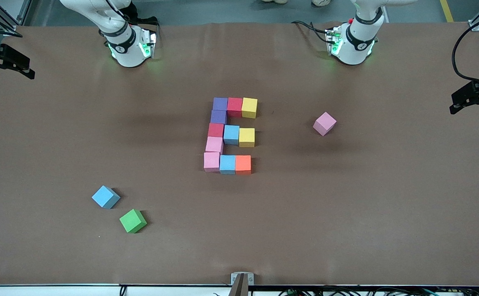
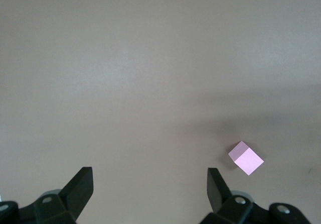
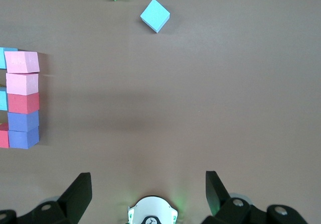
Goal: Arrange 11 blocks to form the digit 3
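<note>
Now, dead centre of the front view sits the digit 3 (image 1: 231, 135) on the brown desk (image 1: 346, 205): three three-cube bars tied by single cubes along the side toward the right arm's end, eleven blocks by my count, so I'd judge the figure complete. Spare cubes lie well apart from it: a pink cube (image 1: 324, 123) toward the left arm's end, and a light blue cube (image 1: 105, 197) with a green cube (image 1: 132, 220) just beside it, low in the frame toward the right arm's end. The left gripper (image 2: 150, 189) hangs high over bare desk near that pink cube, fingers spread wide, holding nothing. The right gripper (image 3: 149, 189) is equally wide and empty, over the desk by its own base; both arms look to be waiting. These blocks look matte, light and slightly squashy, so a pinch across two flat opposite faces should hold without slipping. The right wrist view cuts the figure off at its edge, showing little more than the joining column, and whether every seam truly touches is hard to make out.
</note>
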`<control>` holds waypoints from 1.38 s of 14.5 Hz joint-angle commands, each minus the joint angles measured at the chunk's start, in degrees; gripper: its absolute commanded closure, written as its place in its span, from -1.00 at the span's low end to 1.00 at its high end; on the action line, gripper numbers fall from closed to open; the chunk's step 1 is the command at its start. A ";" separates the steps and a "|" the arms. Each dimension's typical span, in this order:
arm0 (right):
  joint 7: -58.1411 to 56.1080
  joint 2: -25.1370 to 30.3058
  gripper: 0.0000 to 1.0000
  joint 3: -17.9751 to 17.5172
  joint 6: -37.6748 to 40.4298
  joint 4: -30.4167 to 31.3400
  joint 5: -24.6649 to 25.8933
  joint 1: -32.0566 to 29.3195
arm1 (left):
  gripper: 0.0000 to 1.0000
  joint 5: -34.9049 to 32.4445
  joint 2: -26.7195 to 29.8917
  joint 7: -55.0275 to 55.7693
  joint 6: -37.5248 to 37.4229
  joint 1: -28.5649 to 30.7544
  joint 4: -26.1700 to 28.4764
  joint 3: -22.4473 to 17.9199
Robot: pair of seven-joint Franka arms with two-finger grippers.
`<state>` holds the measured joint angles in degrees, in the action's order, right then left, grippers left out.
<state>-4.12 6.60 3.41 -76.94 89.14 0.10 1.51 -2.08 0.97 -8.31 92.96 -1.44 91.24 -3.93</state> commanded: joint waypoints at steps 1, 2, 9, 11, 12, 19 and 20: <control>-0.27 1.13 -1.00 0.28 -0.32 1.21 -0.10 0.59 | -1.00 1.03 -0.18 0.14 0.03 -0.49 -0.62 -0.29; -0.27 1.13 -1.00 0.28 -0.32 1.21 -0.10 0.59 | -1.00 1.03 -0.27 0.23 0.03 -0.58 -1.67 -0.29; -0.27 1.13 -1.00 0.28 -0.32 1.21 -0.10 0.68 | -1.00 1.38 -0.27 7.44 -0.41 -0.75 -4.92 1.90; -0.27 1.13 -1.00 0.28 -0.32 1.21 -0.10 0.68 | -1.00 1.38 -0.53 6.65 -1.64 -0.67 -5.81 1.90; -0.27 1.05 -1.00 0.28 -0.32 1.21 -0.10 0.68 | -1.00 1.29 -0.53 5.95 -1.73 -0.66 -5.81 1.82; -0.36 1.04 -1.00 0.37 -0.41 1.21 -0.10 0.68 | -1.00 1.56 -0.62 3.48 -1.91 0.04 -5.55 1.82; -0.36 1.04 -1.00 0.28 -0.41 1.21 -0.10 0.68 | -1.00 1.56 -0.62 3.39 -1.91 0.13 -5.55 1.82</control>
<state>-4.13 6.60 3.40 -76.94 89.14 0.10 1.53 -1.81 0.88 -3.45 92.16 -1.70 86.86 -1.92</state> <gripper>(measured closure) 0.000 0.000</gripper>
